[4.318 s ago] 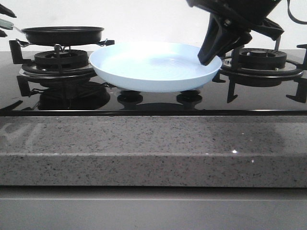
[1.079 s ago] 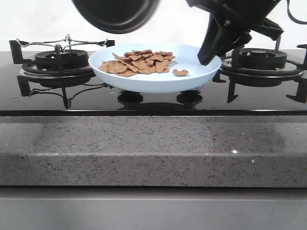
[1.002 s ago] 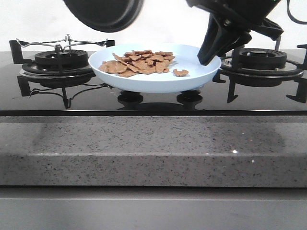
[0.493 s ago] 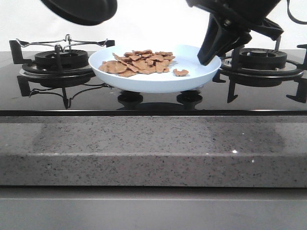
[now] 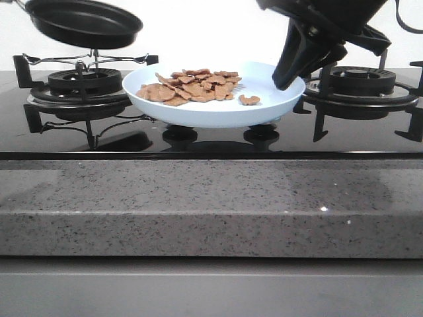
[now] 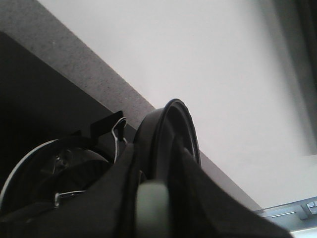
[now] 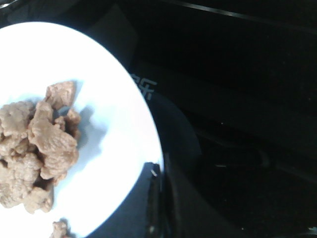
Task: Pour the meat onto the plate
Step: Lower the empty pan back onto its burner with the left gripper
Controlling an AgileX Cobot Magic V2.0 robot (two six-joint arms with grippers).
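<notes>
The pale blue plate [image 5: 211, 111] is held above the black glass hob between the two burners. The meat [image 5: 192, 86], a heap of thin brown pieces, lies on its left half, with one piece [image 5: 249, 100] apart to the right. My right gripper [image 5: 289, 78] is shut on the plate's right rim. The right wrist view shows the plate [image 7: 119, 119], the meat [image 7: 39, 148] and that gripper [image 7: 159, 198] clamped on the rim. My left gripper [image 6: 154, 173] is shut on the light handle [image 6: 153, 210] of the black frying pan [image 5: 82, 23]. The pan hangs nearly level above the left burner, and its inside is hidden.
The left burner [image 5: 82, 82] with its wire pan support lies under the pan. The right burner [image 5: 360, 82] is behind my right arm. Two knobs [image 5: 178, 134] sit below the plate. A speckled grey stone counter edge [image 5: 211, 205] runs along the front.
The pan swung left from above the plate, from tilted to nearly level over the left burner. The meat was absent from the plate 4.3 s ago. My right gripper has not moved.
</notes>
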